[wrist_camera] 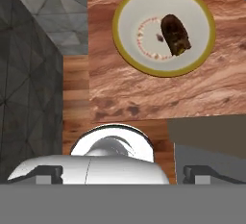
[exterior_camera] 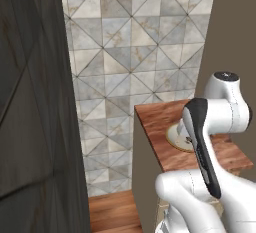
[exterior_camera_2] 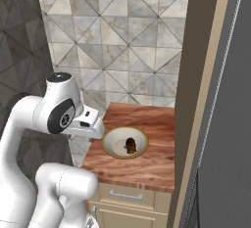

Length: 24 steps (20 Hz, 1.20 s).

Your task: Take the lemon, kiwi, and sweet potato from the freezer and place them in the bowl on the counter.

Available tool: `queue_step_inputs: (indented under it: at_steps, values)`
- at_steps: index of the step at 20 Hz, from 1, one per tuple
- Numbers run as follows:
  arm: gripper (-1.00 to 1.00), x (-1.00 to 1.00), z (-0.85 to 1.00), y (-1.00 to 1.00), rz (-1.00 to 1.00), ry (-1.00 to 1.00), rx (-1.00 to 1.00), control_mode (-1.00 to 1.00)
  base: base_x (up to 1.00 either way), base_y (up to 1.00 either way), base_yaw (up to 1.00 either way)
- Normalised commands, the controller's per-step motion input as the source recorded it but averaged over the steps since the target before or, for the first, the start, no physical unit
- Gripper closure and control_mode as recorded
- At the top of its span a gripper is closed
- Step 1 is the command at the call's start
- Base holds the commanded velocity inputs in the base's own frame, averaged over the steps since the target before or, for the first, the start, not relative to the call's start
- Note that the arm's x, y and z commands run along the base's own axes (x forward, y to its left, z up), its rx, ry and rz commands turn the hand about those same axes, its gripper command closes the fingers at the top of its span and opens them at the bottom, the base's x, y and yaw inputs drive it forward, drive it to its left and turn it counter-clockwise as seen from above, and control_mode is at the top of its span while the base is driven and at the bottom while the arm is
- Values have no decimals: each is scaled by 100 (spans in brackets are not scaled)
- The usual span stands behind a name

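1 dark brown lump [wrist_camera: 175, 34] lies in the bowl [wrist_camera: 126, 35] on the counter [wrist_camera: 144, 93], in the hand view well above the gripper [wrist_camera: 124, 174] (jaws spread wide, holding nothing). No writing readable. Counter is reddish wood grain; grey triangle-tiled wall [exterior_camera_2: 117, 41] behind, wood floor [exterior_camera: 112, 212] below.

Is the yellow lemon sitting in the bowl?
No, the bowl on the counter holds just one dark brown lump, and nothing yellow lies in it.
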Motion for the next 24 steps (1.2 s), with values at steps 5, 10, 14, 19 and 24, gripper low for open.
queue_step_inputs:
  at_steps: [5, 10, 14, 19, 24]
  values:
    - [-100, 0, 21, 9, 0, -10, 0, -100, 0, 0, 0]
    - [-100, 0, 19, 19, 0, -10, 0, -100, 0, 0, 0]
    - [-100, 0, 4, 9, 0, -1, 0, -100, 0, 0, 0]
    - [-100, 0, 3, 17, -2, 0, 0, -100, 0, 0, 0]
    - [-100, -2, 2, 2, 0, 0, 0, 100, 0, 0, 0]
